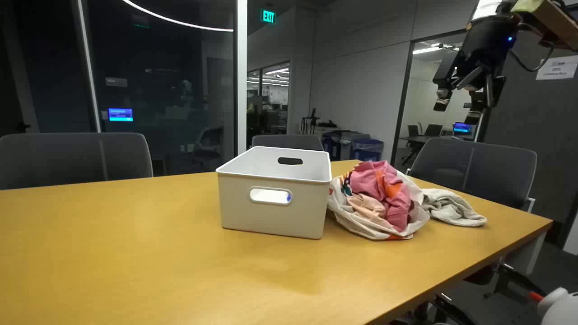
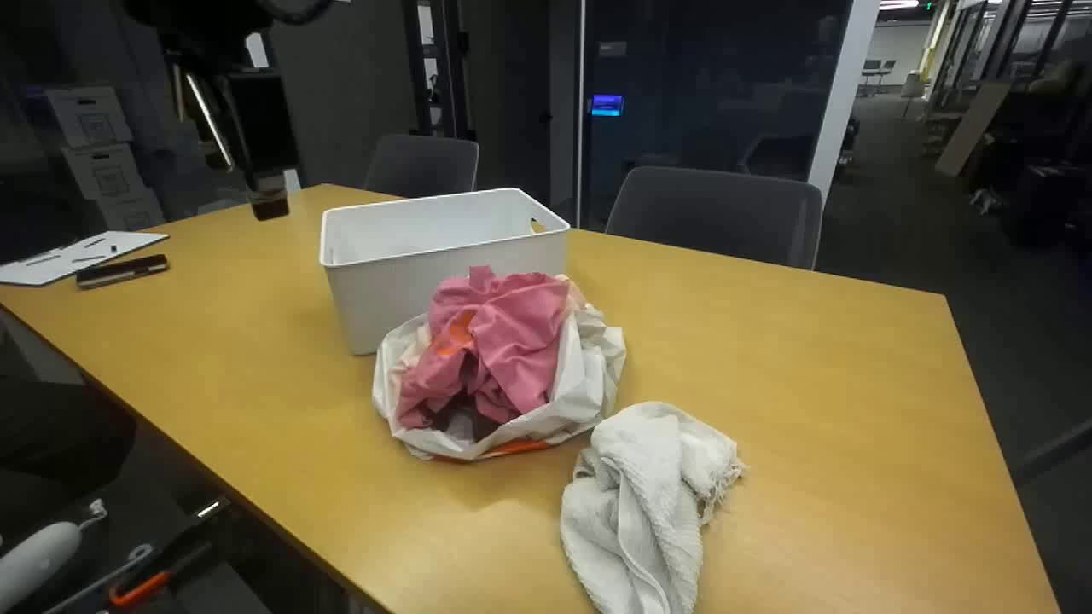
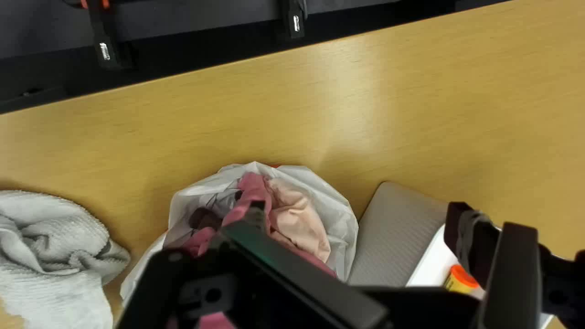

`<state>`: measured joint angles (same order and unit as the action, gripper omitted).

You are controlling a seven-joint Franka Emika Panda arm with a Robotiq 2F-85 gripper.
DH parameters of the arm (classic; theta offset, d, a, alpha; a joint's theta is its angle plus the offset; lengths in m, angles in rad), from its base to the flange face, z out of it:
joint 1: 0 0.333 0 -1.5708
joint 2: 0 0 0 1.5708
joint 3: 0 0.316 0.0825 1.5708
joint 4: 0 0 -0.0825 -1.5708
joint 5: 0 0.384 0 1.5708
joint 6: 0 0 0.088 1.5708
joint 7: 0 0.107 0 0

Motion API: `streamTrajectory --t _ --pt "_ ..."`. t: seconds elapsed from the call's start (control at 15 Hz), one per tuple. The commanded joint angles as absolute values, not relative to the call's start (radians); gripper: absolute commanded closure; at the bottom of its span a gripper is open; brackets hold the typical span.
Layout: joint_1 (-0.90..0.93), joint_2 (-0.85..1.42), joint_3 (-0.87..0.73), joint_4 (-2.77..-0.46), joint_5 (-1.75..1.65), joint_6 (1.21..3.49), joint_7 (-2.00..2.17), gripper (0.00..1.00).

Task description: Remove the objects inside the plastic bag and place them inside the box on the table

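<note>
"Looking past the table (image 1: 135,253) in an exterior view, I see a grey chair (image 1: 74,162) at the far left. What's nearer?"

"A white box (image 1: 271,216), upright on the table. Through my wrist view I make out a yellow item with an orange top (image 3: 460,279) inside it."

"And right of that?"

"The plastic bag (image 1: 352,222), just beside the box, mouth open. I see pink cloth (image 1: 370,178) heaped in it, bulging above its rim, and peach cloth (image 1: 365,205) tucked against the pink. Both are in the bag."

"Farther right?"

"A pale towel (image 1: 454,210), crumpled on the table just beside the bag; I can't tell if they touch."

"And the tool?"

"My gripper (image 1: 457,111) hangs high at the right, well above the table, with another grey chair (image 1: 474,171) beyond and below. I have it released: the fingers (image 3: 509,269) stand wide apart in the wrist view."
</note>
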<state>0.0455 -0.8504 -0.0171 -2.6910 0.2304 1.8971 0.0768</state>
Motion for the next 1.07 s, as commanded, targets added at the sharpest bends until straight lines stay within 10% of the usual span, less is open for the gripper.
streamTrajectory --t 0.0,1.0 --pt "0.034 -0.851 -0.008 -2.686 0.237 1.893 0.070 0.00" --pt "0.057 -0.492 0.025 -2.639 0.205 2.225 0.008 0.00"
